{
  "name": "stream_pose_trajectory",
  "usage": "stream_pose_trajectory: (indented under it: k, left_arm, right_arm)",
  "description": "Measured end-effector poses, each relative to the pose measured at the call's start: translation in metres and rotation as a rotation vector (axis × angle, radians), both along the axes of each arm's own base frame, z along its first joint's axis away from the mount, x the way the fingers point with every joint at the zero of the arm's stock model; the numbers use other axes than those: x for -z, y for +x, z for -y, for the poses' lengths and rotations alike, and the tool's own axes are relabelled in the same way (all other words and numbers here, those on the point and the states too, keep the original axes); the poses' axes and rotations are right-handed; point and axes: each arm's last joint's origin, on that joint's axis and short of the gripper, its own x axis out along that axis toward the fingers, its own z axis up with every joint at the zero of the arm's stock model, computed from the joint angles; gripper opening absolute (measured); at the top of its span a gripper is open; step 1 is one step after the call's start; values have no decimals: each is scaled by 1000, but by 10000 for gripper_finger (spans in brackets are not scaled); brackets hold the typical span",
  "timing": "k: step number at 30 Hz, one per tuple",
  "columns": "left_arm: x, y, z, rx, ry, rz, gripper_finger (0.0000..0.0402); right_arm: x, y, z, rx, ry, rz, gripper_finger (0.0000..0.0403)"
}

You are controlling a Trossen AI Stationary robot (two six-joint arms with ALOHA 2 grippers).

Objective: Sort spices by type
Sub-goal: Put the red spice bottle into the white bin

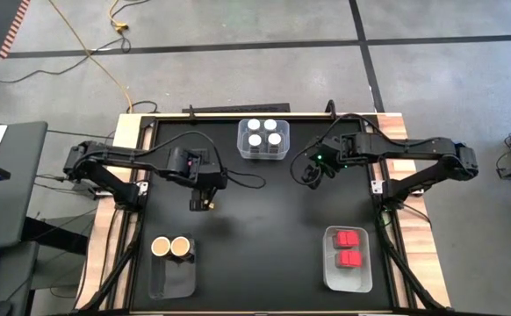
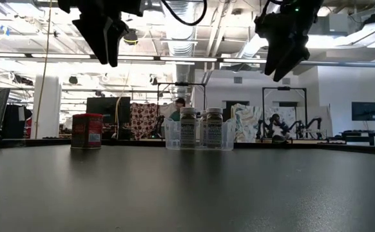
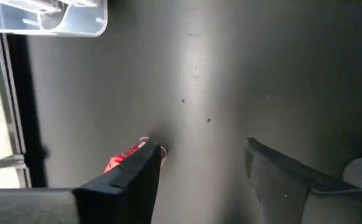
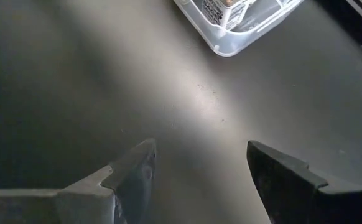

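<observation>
A red spice box (image 2: 86, 131) stands upright on the black table, and its edge (image 3: 126, 155) peeks out behind one finger in the left wrist view. My left gripper (image 3: 199, 146) hangs above it (image 2: 110, 55), open, with nothing between its fingers. My right gripper (image 1: 311, 174) hovers open over bare table right of centre (image 4: 199, 146), also with nothing between its fingers. Several white-lidded jars (image 1: 264, 132) stand in a clear bin (image 1: 241, 151) at the far centre. Two tan-lidded jars (image 1: 171, 247) stand in a near-left bin (image 1: 173, 279). Two red boxes (image 1: 350, 247) lie in a near-right bin (image 1: 348, 279).
The far bin's corner shows in both wrist views (image 3: 44, 18) (image 4: 237, 25). Bare black table lies between the two grippers and down the middle toward the near edge. A metal frame rail (image 1: 141, 189) runs along the table's left side. The room behind holds desks and equipment.
</observation>
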Motion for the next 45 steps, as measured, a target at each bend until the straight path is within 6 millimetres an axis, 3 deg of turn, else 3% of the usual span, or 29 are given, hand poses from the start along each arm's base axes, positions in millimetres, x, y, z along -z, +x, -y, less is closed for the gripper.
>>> stream_pose_trajectory:
  k: [10,18,22,27,32,36,41,45]
  left_arm:
    - [0,0,-8,-5,55,-14,337]
    - [-1,3,-8,-115,19,58,345]
    - [0,1,-11,-258,-27,82,345]
    - [2,-3,-19,-103,39,37,345]
    - [18,-29,-51,-47,64,49,345]
    - [29,-62,-78,-21,-54,105,345]
    - [26,-86,-87,196,-33,80,345]
    - [27,-88,-92,340,21,23,345]
  right_arm:
    - [0,0,0,104,50,33,281]
    - [0,0,0,170,74,54,281]
    - [0,0,0,195,84,62,281]
    - [0,0,1,236,91,72,281]
    - [-1,0,2,296,78,92,281]
    - [-1,0,2,325,67,101,281]
    - [-1,1,2,330,68,109,281]
    - [-3,3,3,339,48,142,281]
